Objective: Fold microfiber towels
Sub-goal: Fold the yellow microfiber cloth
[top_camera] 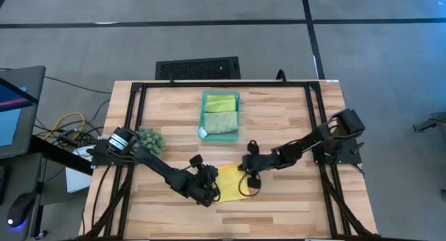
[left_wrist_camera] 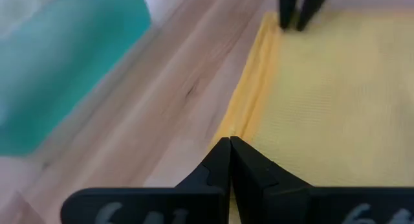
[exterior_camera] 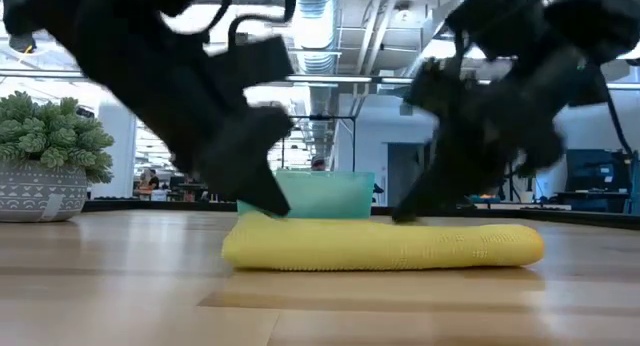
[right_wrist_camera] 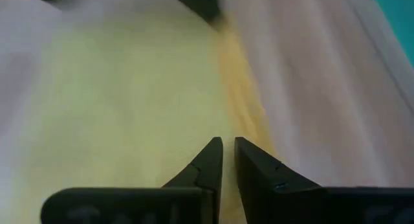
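Front of the tabletop [top_camera: 279, 206], and the yellow towel [top_camera: 232, 182] lies flat near the front edge, doubled over with a fat rolled fold along one side. The left gripper [top_camera: 209, 185] sits at the towel's left edge, fingers pressed fully together at the fold line with no cloth visibly between them. The right gripper [top_camera: 251, 180] is down on the opposite edge, fingers a narrow slit apart; whether they pinch fabric I can't tell. For a tidy fold, I'd say both want matching corners, lifted level and carried across together so the edges meet square, then pressed flat. Further back, the dark-green spiky plant [top_camera: 150, 138] stands near the left arm's base. Beyond, the teal tray [top_camera: 205, 122] holds the lime towel [top_camera: 220, 103] and the sage one [top_camera: 221, 122], already folded. No readable brand or lettering anywhere.
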{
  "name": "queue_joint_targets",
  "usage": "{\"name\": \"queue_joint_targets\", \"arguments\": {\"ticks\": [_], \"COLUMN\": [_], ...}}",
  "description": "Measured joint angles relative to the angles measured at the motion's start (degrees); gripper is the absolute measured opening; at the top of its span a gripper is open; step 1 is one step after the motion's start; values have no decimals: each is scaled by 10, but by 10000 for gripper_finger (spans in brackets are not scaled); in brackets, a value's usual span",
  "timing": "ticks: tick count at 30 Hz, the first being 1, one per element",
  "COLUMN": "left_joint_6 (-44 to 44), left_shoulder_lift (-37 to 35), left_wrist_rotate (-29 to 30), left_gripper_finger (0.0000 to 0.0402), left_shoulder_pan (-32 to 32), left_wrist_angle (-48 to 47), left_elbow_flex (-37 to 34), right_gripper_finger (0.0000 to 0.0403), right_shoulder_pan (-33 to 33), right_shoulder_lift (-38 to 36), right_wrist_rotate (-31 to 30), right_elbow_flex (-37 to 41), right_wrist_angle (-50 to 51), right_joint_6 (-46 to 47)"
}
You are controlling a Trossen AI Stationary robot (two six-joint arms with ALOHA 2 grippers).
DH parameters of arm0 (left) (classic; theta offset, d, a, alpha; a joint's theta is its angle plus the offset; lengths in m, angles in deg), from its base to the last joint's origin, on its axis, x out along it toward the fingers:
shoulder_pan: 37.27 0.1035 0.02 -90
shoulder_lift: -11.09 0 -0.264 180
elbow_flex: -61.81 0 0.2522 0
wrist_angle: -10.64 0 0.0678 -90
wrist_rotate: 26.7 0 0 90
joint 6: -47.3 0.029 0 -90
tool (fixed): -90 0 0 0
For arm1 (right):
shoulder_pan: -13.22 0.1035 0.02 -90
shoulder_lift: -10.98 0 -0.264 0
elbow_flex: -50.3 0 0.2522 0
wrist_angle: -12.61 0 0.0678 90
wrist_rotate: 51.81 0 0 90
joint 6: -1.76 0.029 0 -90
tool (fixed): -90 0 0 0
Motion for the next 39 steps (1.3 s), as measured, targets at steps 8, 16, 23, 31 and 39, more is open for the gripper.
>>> {"name": "queue_joint_targets", "arguments": {"ticks": [8, 16, 23, 31, 39], "left_joint_6": [-50, -11, 93, 107, 111], "left_shoulder_lift": [20, -29, -3, 62, 59], "left_wrist_rotate": [7, 37, -59, -87, -94], "left_gripper_finger": [0, 0, 0, 0, 0], "left_shoulder_pan": [10, -4, -10, 2, 5], "left_wrist_angle": [-40, -68, 24, 76, 84], "left_elbow_flex": [5, 39, 44, 46, 50], "right_gripper_finger": [65, 65, 79, 176, 224], "right_shoulder_pan": [-27, 21, 101, 127, 127], "right_shoulder_lift": [6, -81, -32, 72, 134], "right_wrist_rotate": [-23, -20, 24, 21, -50], "right_elbow_flex": [-1, 0, -3, -86, -149], "right_wrist_angle": [53, 72, -33, -30, 42], "right_joint_6": [50, -9, -116, -192, -210]}}
